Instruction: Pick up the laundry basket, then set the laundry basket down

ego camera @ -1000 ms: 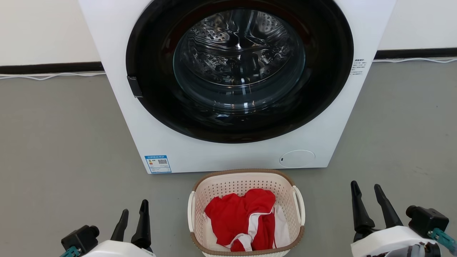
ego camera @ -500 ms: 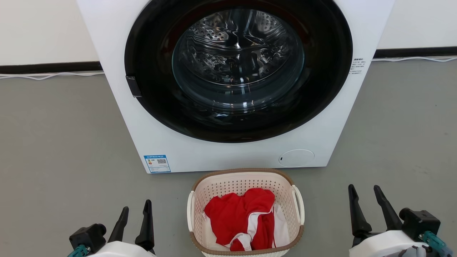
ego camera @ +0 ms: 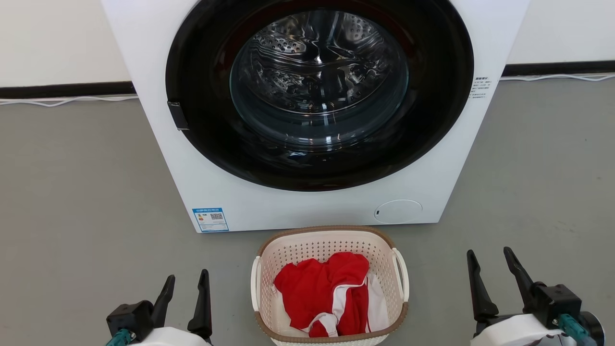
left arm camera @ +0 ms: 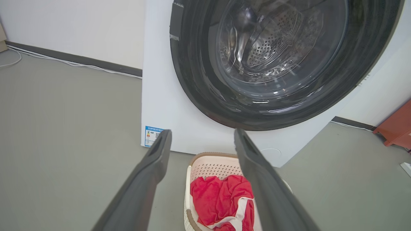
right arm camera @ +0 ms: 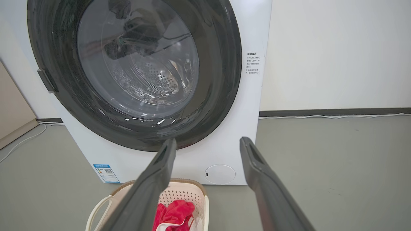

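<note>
The laundry basket sits on the floor just before the washing machine, between the left end effector and right end effector, both spread wide, empty and apart from its sides. If only one catches a thin loop handle, I'd expect the basket to tilt, spilling the red garment, or to be shoved against the machine.

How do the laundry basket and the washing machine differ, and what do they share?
The laundry basket is small and perforated; the washing machine is large and smooth-fronted. The basket is open-topped; the machine's glass door is shut. The basket holds red clothes; the machine's drum looks empty. Both stand on the floor.
</note>
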### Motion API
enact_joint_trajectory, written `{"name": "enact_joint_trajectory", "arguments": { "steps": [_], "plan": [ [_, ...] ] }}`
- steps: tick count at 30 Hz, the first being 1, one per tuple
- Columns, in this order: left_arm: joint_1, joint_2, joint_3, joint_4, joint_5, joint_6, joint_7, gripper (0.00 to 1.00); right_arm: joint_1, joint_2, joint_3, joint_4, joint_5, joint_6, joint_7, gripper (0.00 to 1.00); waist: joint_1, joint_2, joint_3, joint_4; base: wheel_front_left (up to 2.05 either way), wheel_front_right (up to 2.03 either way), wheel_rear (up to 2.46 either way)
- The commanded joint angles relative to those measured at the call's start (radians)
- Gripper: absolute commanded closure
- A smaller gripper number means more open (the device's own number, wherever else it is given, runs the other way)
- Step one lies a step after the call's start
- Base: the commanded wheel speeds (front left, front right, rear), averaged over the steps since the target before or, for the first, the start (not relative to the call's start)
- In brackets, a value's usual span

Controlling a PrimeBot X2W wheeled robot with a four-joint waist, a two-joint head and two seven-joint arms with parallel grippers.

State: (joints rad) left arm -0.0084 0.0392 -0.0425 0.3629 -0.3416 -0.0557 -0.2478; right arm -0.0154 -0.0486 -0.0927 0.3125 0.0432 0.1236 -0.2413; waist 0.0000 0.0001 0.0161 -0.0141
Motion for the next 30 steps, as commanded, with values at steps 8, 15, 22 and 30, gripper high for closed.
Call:
{"name": "enact_joint_trajectory", "arguments": {
  "steps": [8,15,22,30],
  "plan": [
    [-0.046,0.011,0.024,-0.013,0.025,0.011,-0.014,0.00,-0.010,-0.003,0.017,-0.011,-0.026,0.007,-0.020,0.00,0.0000,-0.0001,0.001,0.000,0.00,0.00,0.00],
    [-0.049,0.011,0.026,-0.008,0.023,0.011,-0.014,0.00,-0.014,-0.002,0.012,-0.004,-0.028,0.007,-0.020,0.00,0.0000,-0.0001,0.001,0.000,0.00,0.00,0.00],
    [-0.052,0.011,0.026,-0.005,0.024,0.010,-0.014,0.00,-0.016,-0.002,0.015,-0.001,-0.025,0.007,-0.020,0.00,0.0000,-0.0001,0.005,-0.001,0.00,0.00,0.00],
    [-0.072,0.011,0.024,-0.006,0.029,0.009,-0.014,0.00,-0.033,-0.002,0.018,0.006,-0.030,0.007,-0.020,0.00,0.0000,-0.0001,0.038,0.004,0.00,0.00,0.00]
  ]
}}
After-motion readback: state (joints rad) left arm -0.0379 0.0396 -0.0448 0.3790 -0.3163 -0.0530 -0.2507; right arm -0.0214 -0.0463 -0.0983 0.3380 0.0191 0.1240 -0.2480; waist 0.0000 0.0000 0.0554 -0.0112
